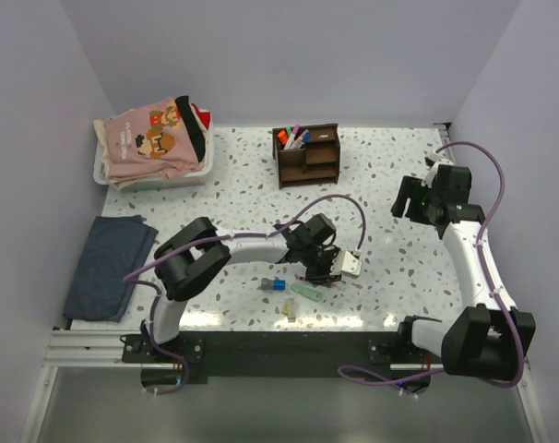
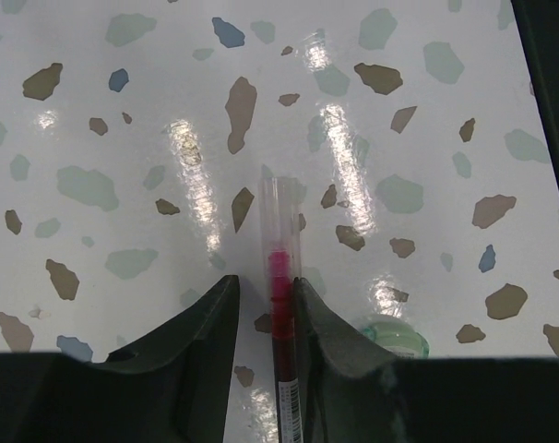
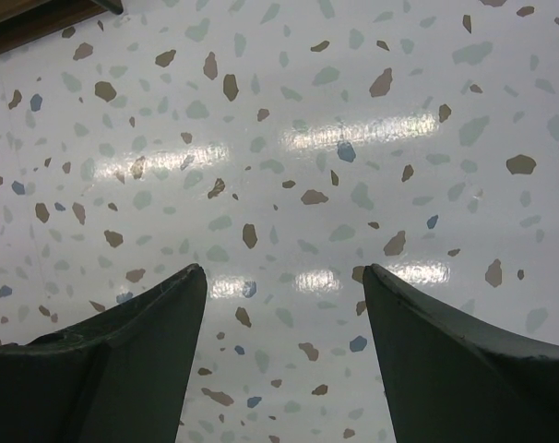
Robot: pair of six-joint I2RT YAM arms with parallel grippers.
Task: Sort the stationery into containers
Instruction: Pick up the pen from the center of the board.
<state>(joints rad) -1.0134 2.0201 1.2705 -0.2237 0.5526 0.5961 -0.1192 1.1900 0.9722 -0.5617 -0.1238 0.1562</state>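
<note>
The pink pen [image 2: 280, 314] lies on the counter [image 2: 123, 138] near 6 o'clock, straddled by the left hand [image 2: 264, 281]. The jaws are narrowed but not clamped, and a gap shows on one side. The pen could be rolled aside or pinched askew, and the green marker [image 2: 395, 337] at 4 o'clock could be knocked. The right hand [image 3: 284, 277] is held wide open and empty.

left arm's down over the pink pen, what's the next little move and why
Probably close the left fingers fully on the pink pen. It lies flat on the table between them, close against one finger while a sliver of table shows beside the other, so lifting now would likely leave it behind.
</note>
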